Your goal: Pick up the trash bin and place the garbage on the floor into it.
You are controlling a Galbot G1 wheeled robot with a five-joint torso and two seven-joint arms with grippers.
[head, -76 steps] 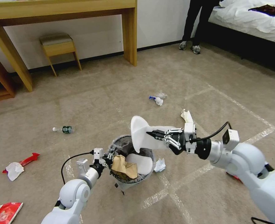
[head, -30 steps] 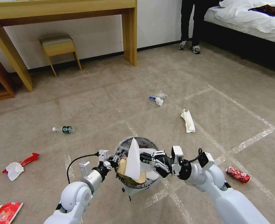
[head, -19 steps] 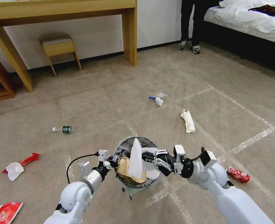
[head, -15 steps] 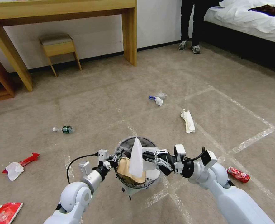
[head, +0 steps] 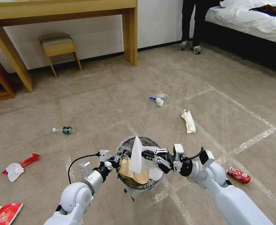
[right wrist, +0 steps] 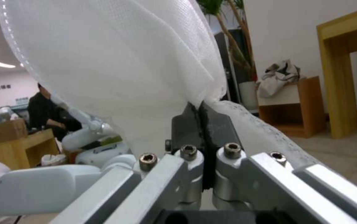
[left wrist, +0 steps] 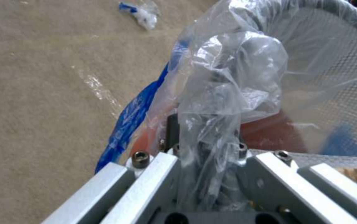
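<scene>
trash bin (head: 141, 184) with grey rim and crinkly clear liner hangs above the carpet (head: 112, 103), left gripper (head: 115, 160) clenched on its rim; right gripper (head: 145, 155) pinches a white slipper (head: 136, 155) upright over it.

Beige short-pile carpet (head: 163, 72), white tape grid; white wall (head: 163, 18); light wooden desk (head: 130, 34), small wooden stool (head: 58, 47); white-sheeted bed (head: 253, 22).
</scene>
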